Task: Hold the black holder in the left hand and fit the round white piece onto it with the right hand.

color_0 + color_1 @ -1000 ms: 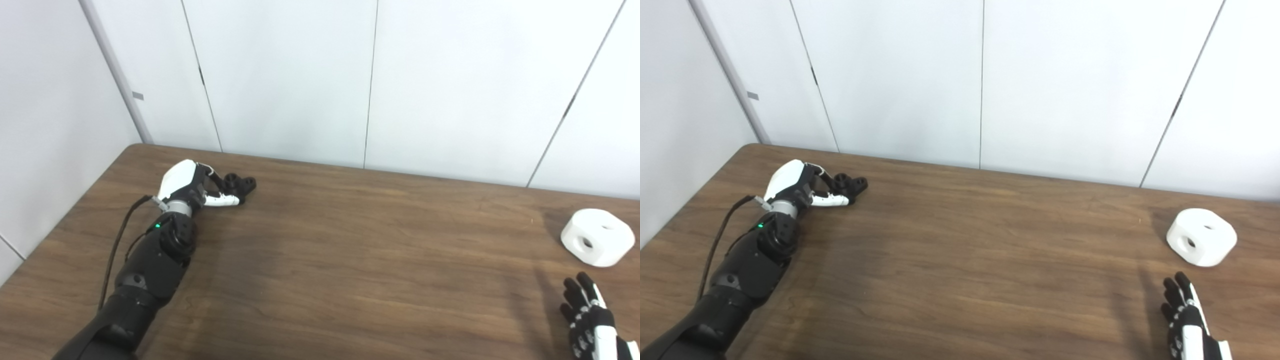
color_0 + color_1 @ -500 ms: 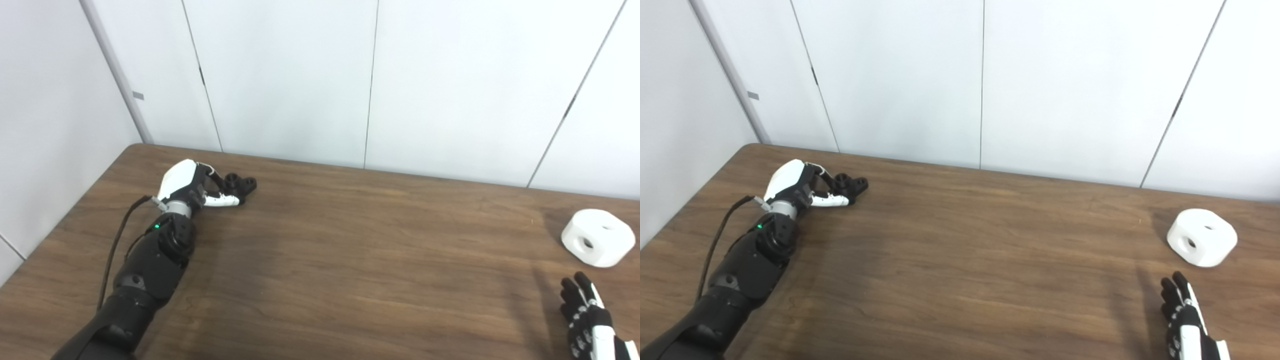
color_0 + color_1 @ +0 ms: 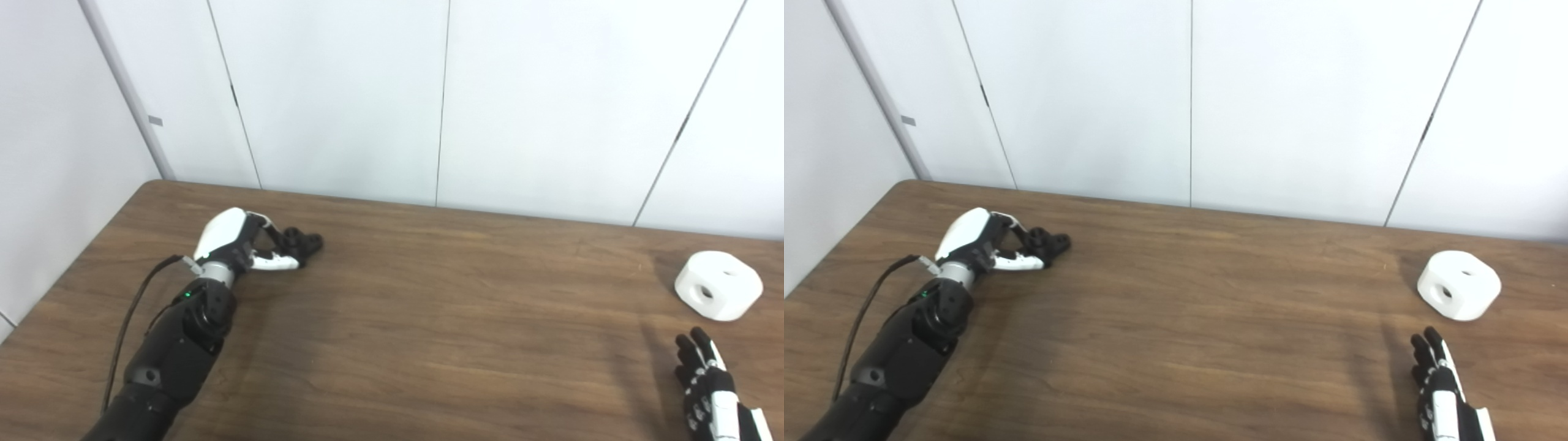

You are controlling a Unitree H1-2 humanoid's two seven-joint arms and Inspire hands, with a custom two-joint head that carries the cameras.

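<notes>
Nearest to us, our right hand (image 3: 1442, 392) hovers low at the table's (image 3: 429, 343) front right corner, its fingers (image 3: 1424, 355) held straight and slightly apart, holding nothing. The wrist is cut off by the frame edge, so we cannot judge its angle. Just beyond it the round white piece (image 3: 1458, 285) sits on the table, near but not touched; one hole shows in its side and another on top, and we cannot tell which one takes the holder. If we reach too flat, we could push it toward the right edge rather than grasp it.

Farther off, well apart on the left, our left hand (image 3: 236, 242) lies on the table with its fingers (image 3: 275, 262) curled around the black holder (image 3: 300, 242). The holder is small and dark, and the hand partly hides it, so we cannot tell how firm the grip is. A loose hold could let it twist or drop on lifting.
</notes>
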